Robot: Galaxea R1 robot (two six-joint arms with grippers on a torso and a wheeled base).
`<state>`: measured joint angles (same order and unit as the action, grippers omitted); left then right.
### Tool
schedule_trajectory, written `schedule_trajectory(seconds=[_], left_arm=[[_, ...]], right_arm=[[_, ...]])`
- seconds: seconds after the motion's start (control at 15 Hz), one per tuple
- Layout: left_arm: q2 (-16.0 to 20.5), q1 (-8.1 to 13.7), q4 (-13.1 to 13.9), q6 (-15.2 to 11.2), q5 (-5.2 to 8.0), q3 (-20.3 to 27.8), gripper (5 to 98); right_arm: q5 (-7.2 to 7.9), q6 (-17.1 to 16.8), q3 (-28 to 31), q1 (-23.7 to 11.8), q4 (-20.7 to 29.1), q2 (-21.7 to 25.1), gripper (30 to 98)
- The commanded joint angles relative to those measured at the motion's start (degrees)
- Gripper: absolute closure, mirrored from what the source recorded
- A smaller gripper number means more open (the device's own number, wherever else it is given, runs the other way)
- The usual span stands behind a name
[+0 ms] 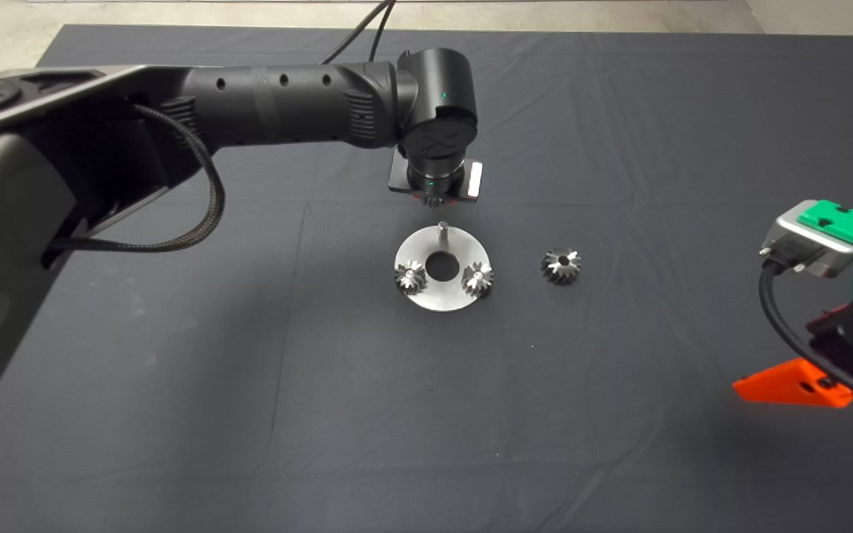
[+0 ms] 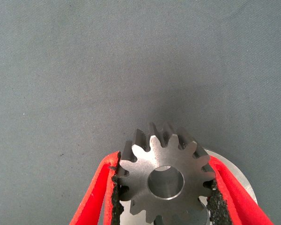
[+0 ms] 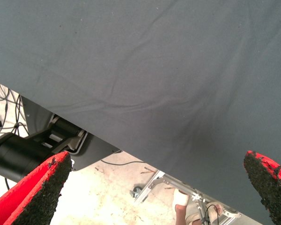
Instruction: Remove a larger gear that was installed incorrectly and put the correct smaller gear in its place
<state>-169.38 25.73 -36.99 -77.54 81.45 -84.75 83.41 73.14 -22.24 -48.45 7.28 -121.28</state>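
We see right gripper (image 3: 157,187) with two red fingers (image 3: 28,194), black gritty pads, spread wide apart, nothing between them. Dark grey cloth mat (image 3: 145,70) fills most of view, faint creases across it. Beyond mat edge, from 6 toward 9 o'clock: pale speckled floor (image 3: 107,197), black robot base (image 3: 33,147), thin black cables (image 3: 2,105), silver metal frame (image 3: 178,185). Person's foot (image 3: 180,201) near 6 o'clock beside frame.

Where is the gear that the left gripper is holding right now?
The smaller gear is clamped in the left gripper, above the far edge of the round steel plate and its bare pin at mid-mat; the larger gear lies right of the plate.
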Motion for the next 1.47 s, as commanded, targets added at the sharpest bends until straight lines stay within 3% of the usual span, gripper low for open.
schedule_trajectory(seconds=[0.0, 1.4], left_arm=[[-0.30, 0.84, -0.63, -0.24, 0.21, 0.68, 68.3], [-0.39, -1.21, 0.60, 0.37, -0.15, 0.83, 68.3]], right_arm=[[-0.12, 0.25, 0.28, -1.13, 1.63, -0.23, 31.6], [-0.18, 0.25, 0.28, -1.13, 1.60, -0.23, 31.6]])
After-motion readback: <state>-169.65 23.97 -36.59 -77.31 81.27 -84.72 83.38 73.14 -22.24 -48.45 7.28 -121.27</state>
